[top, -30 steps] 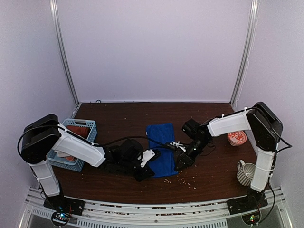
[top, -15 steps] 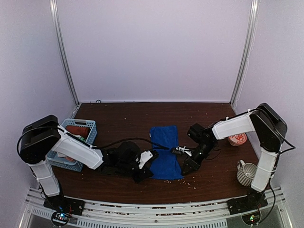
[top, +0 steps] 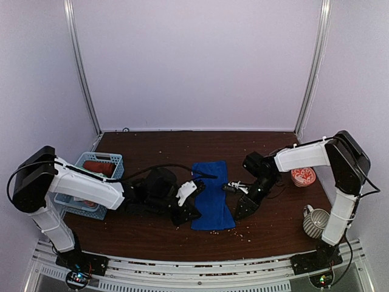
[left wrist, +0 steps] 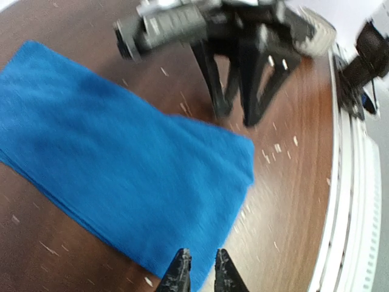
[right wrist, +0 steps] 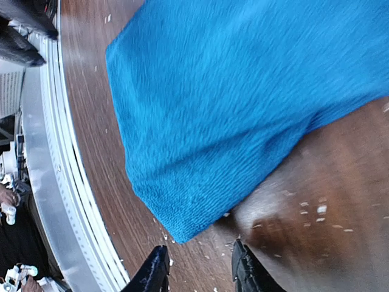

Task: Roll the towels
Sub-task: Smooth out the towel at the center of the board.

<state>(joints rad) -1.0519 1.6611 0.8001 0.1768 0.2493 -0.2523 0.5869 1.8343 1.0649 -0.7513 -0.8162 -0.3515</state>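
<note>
One royal blue towel (top: 211,194) lies flat on the brown table, its long side running away from me. My left gripper (top: 185,214) is raised above the towel's near left corner. In the left wrist view the left gripper (left wrist: 202,272) shows a narrow gap, and the towel (left wrist: 121,164) lies just ahead of the tips, not pinched. At the near right corner my right gripper (top: 242,208) is open. In the right wrist view the right gripper (right wrist: 197,267) has bare wood between its fingers, with the towel (right wrist: 243,103) corner just beyond. A dark red towel (top: 99,165) lies in the basket.
A light blue basket (top: 112,159) stands at the left edge behind my left arm. An orange-and-white bowl (top: 302,177) and a striped mug (top: 315,221) sit at the right. Crumbs dot the wood near the towel. The metal rail (top: 200,277) runs along the near edge.
Both grippers were shut on the towel's near corners and have opened and let go. The towel has shifted slightly right and now lies flat.
</note>
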